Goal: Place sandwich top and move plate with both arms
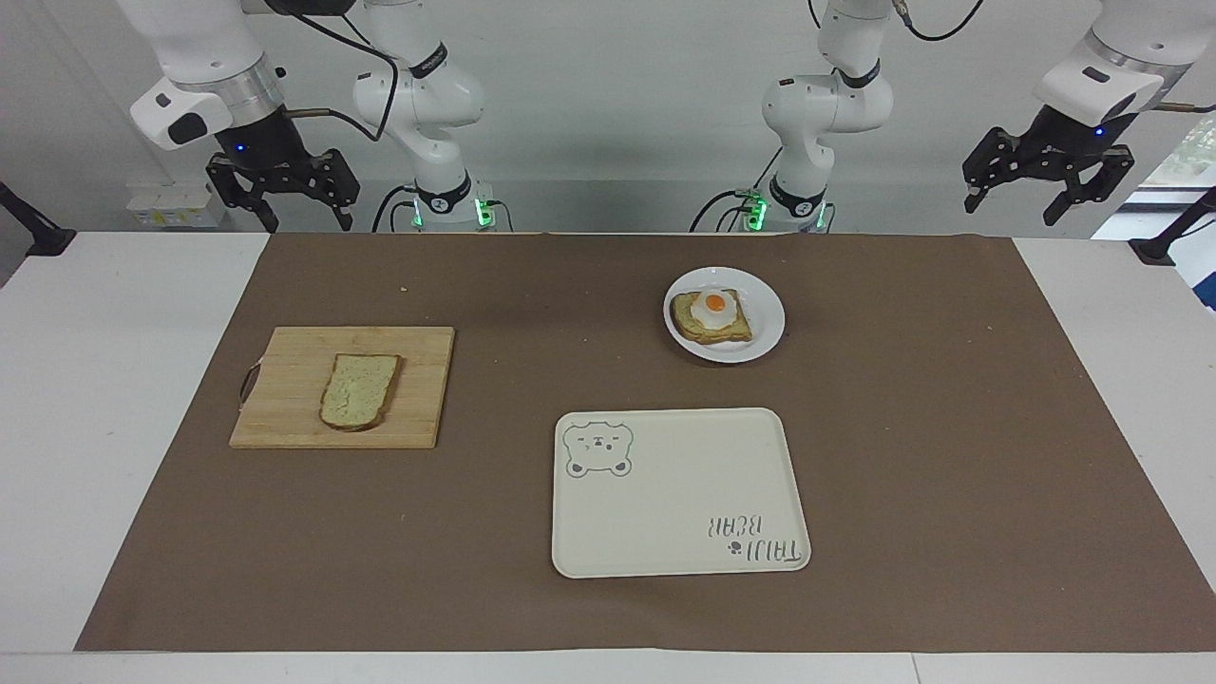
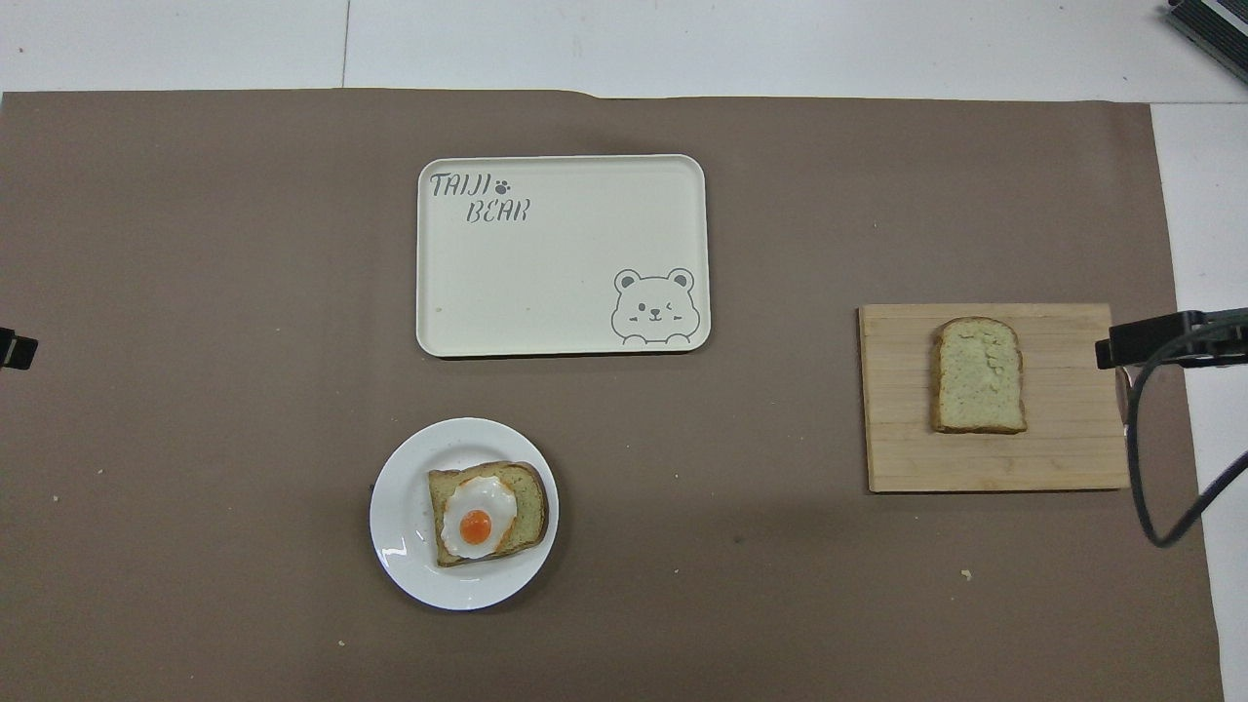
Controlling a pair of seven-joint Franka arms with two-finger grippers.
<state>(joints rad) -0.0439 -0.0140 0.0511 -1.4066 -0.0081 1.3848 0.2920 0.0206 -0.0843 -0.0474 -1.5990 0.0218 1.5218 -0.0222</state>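
The sandwich top (image 1: pixel 359 391) (image 2: pixel 977 374), a plain speckled slice with a brown crust, lies flat on a wooden cutting board (image 1: pixel 418 380) (image 2: pixel 1072 448) toward the right arm's end. The small white plate (image 1: pixel 763 332) (image 2: pixel 402 507) carries a bread slice topped with a fried egg (image 1: pixel 712 313) (image 2: pixel 480 512), closer to the robots and toward the left arm's end. My right gripper (image 1: pixel 282 204) hangs open in the air over the right arm's end of the table, nothing in it. My left gripper (image 1: pixel 1015 201) is also raised, open and empty, off the left arm's end.
A cream rectangular tray (image 1: pixel 679 556) (image 2: pixel 556 331) with a bear drawing lies farther from the robots than the plate. A brown mat (image 1: pixel 931 427) (image 2: pixel 195 292) covers most of the table. A black cable and bracket (image 2: pixel 1160 341) overhang the board's outer edge.
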